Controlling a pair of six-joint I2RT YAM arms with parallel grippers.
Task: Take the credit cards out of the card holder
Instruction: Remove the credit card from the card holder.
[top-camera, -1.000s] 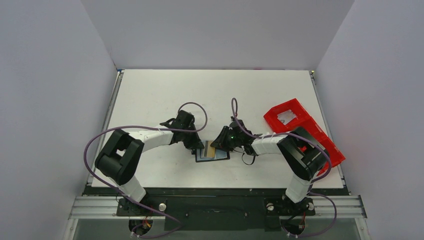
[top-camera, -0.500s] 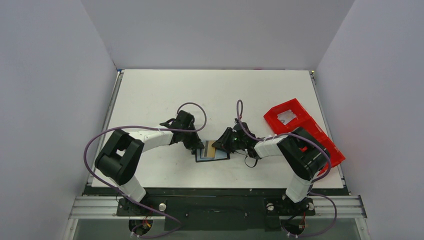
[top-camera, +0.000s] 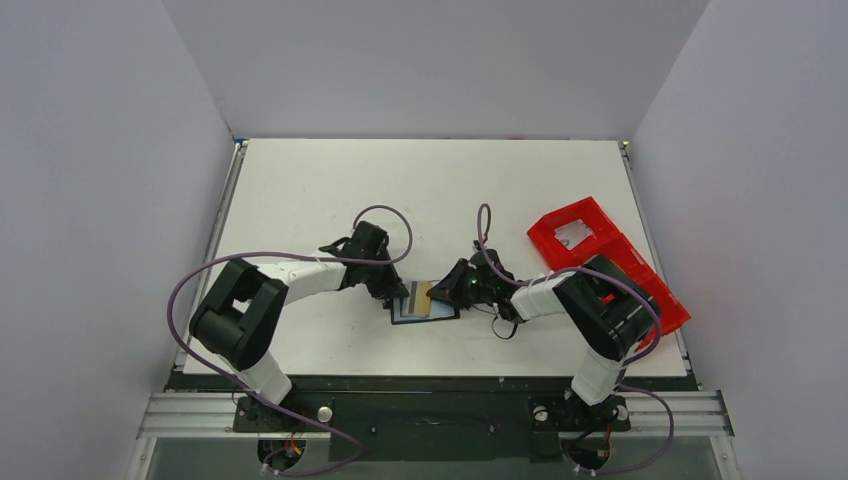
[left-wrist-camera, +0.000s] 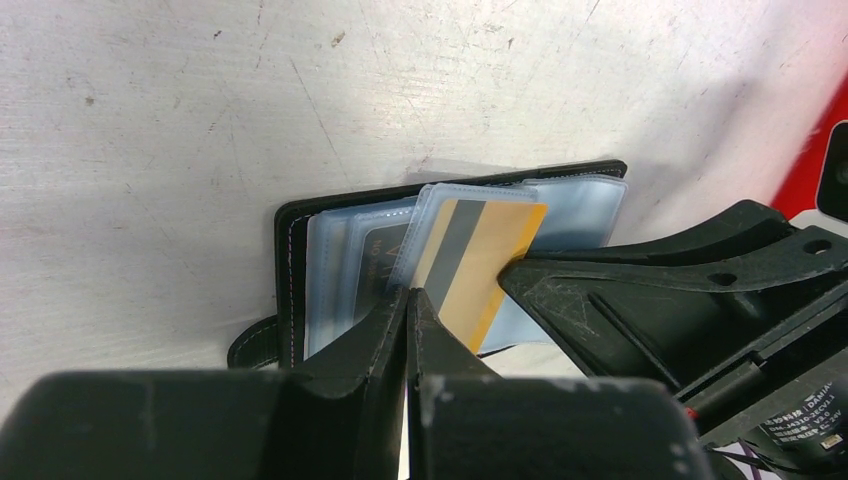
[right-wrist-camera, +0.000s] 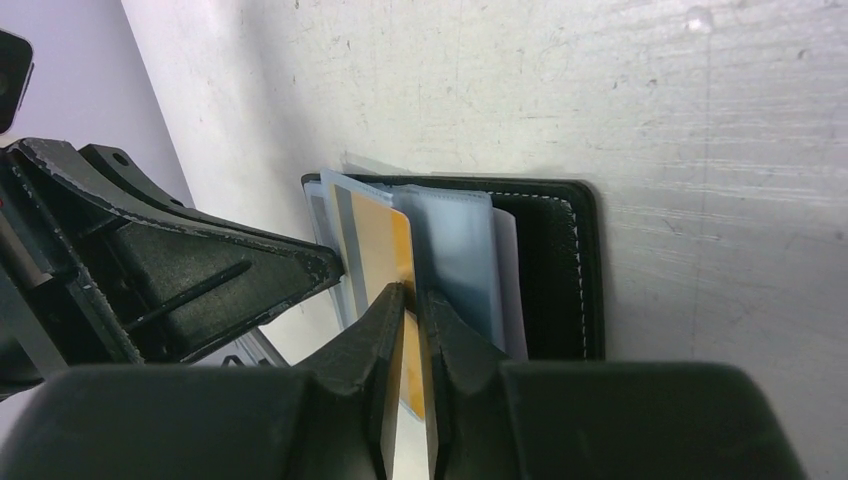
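Note:
The black card holder (top-camera: 422, 315) lies open on the white table between my two grippers, its clear sleeves fanned out (left-wrist-camera: 290, 270) (right-wrist-camera: 560, 270). A yellow card with a grey stripe (left-wrist-camera: 480, 260) sticks partway out of one sleeve and also shows in the right wrist view (right-wrist-camera: 385, 250). My left gripper (left-wrist-camera: 408, 293) (top-camera: 395, 290) is shut, its tips pinching the lower edge of that clear sleeve. My right gripper (right-wrist-camera: 410, 290) (top-camera: 452, 290) comes from the opposite side and is shut on the exposed end of the yellow card. Other cards show faintly inside the sleeves.
A red plastic compartment tray (top-camera: 640, 280) stands to the right of the right arm, its edge also in the left wrist view (left-wrist-camera: 825, 130). Grey walls enclose the table on three sides. White table lies behind the holder.
The right wrist has shifted slightly right and lower beside the holder, its cable loop moving with it. The left arm and the holder have not moved.

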